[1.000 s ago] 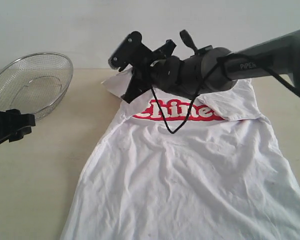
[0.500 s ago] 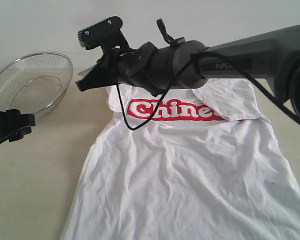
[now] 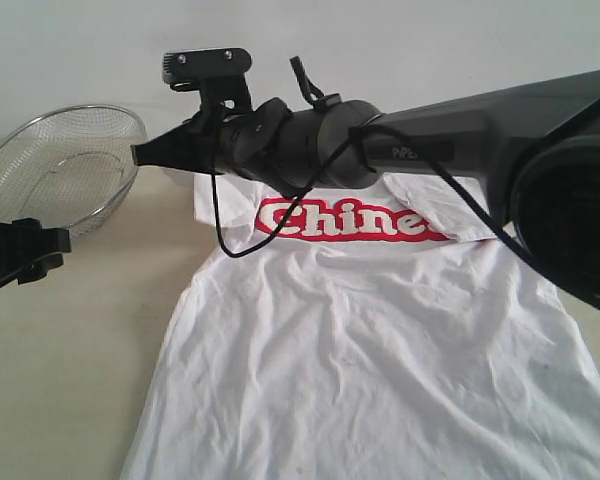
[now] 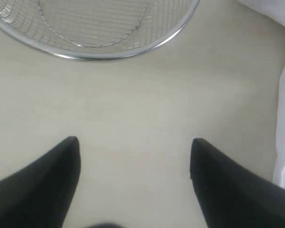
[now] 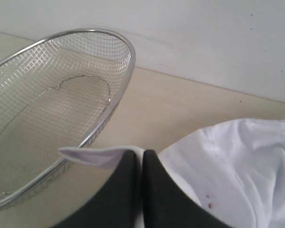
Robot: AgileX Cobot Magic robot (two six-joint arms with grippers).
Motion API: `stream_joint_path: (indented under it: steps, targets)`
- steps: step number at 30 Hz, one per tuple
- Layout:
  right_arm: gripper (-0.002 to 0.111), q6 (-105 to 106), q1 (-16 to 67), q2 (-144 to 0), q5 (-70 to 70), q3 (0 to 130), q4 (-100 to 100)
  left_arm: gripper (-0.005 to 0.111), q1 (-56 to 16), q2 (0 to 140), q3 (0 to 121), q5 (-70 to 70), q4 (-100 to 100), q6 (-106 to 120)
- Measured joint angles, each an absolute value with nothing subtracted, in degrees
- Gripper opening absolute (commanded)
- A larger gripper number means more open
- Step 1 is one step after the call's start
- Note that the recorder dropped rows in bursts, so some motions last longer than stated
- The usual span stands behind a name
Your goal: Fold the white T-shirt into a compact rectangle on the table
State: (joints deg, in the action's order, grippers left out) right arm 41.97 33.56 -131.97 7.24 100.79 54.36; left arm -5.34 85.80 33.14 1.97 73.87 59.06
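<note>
Honestly, the white T-shirt [image 3: 380,350] looks light and floppy, so grab hems: your right jaws pinch its sleeve edge [image 5: 92,156], left jaws gape empty.

Light was soft, even, bright; shadows faint. White T-shirt [image 3: 380,350] looked slightly washed out. Right arm [image 3: 570,180] near exterior lens was blurred.

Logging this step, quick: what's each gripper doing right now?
Left gripper: open, holding nothing.
Right gripper: closed on an edge of the white T-shirt.
</note>
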Motion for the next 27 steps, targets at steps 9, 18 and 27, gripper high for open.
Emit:
stream_joint_path:
  steps: [9,18,27]
  targets:
    - [0.0,40.2,33.8,-132.0,7.4,102.6,56.6,0.062,-5.3,85.8,33.1,2.0,73.9,59.2]
    - [0.0,45.5,32.7,-131.1,2.4,102.6,57.4,0.062,-5.3,85.8,33.1,1.3,73.5,59.2]
    - [0.0,46.9,32.7,-127.8,-0.6,97.2,57.4,0.062,-5.3,91.0,34.1,-5.5,73.5,59.2]
